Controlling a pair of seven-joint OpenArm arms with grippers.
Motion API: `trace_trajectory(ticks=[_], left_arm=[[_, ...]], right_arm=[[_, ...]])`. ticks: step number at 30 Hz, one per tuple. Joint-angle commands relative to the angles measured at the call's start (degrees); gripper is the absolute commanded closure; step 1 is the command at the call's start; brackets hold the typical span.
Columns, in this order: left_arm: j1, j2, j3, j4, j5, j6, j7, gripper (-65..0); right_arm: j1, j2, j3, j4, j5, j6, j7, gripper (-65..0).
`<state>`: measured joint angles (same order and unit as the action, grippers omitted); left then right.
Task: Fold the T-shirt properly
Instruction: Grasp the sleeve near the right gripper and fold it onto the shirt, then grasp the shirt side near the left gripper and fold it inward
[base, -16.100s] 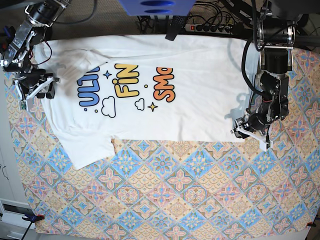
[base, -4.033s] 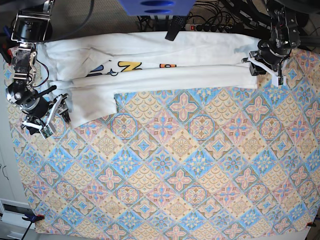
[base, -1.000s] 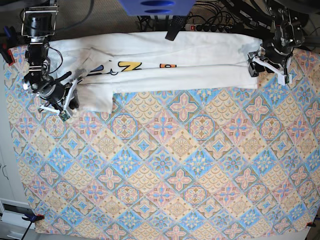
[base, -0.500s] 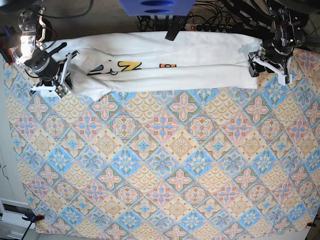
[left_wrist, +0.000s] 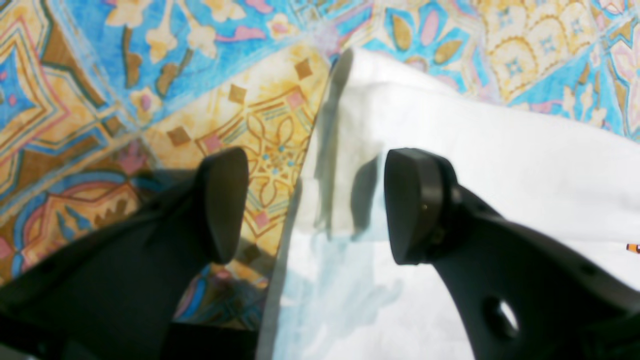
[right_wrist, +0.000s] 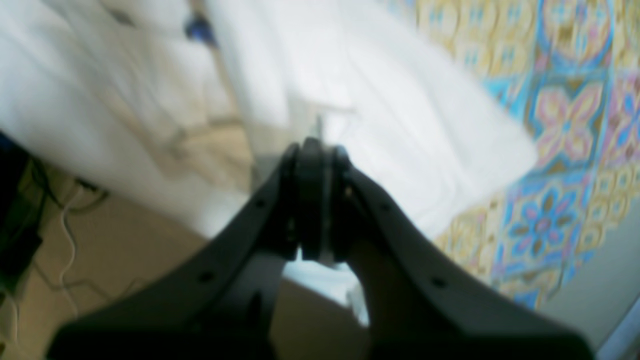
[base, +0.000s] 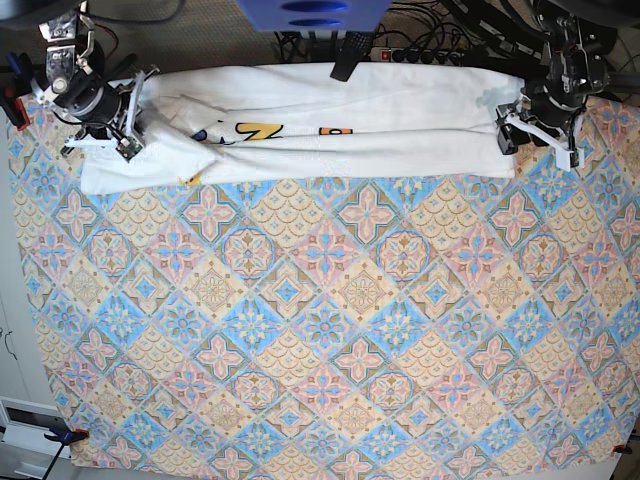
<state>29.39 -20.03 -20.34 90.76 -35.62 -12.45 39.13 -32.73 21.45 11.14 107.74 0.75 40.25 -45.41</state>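
The white T-shirt (base: 380, 145) lies folded into a long strip along the far edge of the table, with bits of its coloured print showing near the left. At the strip's left end my right gripper (base: 122, 118) is shut on the T-shirt's sleeve fabric. Up close, its fingers (right_wrist: 312, 200) are pressed together over blurred white cloth (right_wrist: 400, 100). At the strip's right end my left gripper (base: 537, 128) hangs open. Its gap (left_wrist: 320, 205) straddles the cloth's edge, one finger over the T-shirt (left_wrist: 500, 150), the other over the tablecloth.
A patterned tablecloth (base: 330, 330) covers the table. Behind the far edge lie a power strip and cables (base: 420, 55), with a blue object (base: 310, 12) overhead. Bare floor with cables (right_wrist: 65, 240) shows past the table edge. A clamp (base: 65, 435) sits at the near left corner.
My right gripper has swung from the shirt's lower left up to the far left corner, dragging the sleeve with it onto the strip. The left arm has moved toward the far edge and opened wider.
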Motion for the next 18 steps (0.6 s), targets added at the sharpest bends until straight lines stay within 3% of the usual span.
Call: trace_trajectory(ticks=[1, 4, 8, 10, 18], left_arm=[[0.02, -0.85, -0.37, 1.06, -0.3, -0.26, -1.02, -42.0], [0.02, -0.85, -0.37, 1.06, -0.3, -0.26, -0.94, -42.0], [0.02, -2.43, -0.1, 1.06, -0.38, -0.26, -0.94, -42.3], [0.02, -3.22, -0.01, 1.06, -0.38, -0.26, -0.94, -42.4], [0.28, -5.51, -0.01, 1.06, -0.38, -0.26, -0.85, -42.4]], right_arm=[[-0.1, 0.83, 0.34, 1.05, 0.52, -0.25, -0.09, -0.1], [-0.1, 0.83, 0.34, 1.05, 0.52, -0.25, -1.14, -5.3], [-0.1, 0.83, 0.86, 1.05, 0.52, -0.25, -1.05, -19.4], [-0.1, 0.83, 0.86, 1.05, 0.52, -0.25, -0.97, -23.0], [0.51, 0.13, 3.15, 1.22, 0.7, -0.25, -0.53, -23.6]])
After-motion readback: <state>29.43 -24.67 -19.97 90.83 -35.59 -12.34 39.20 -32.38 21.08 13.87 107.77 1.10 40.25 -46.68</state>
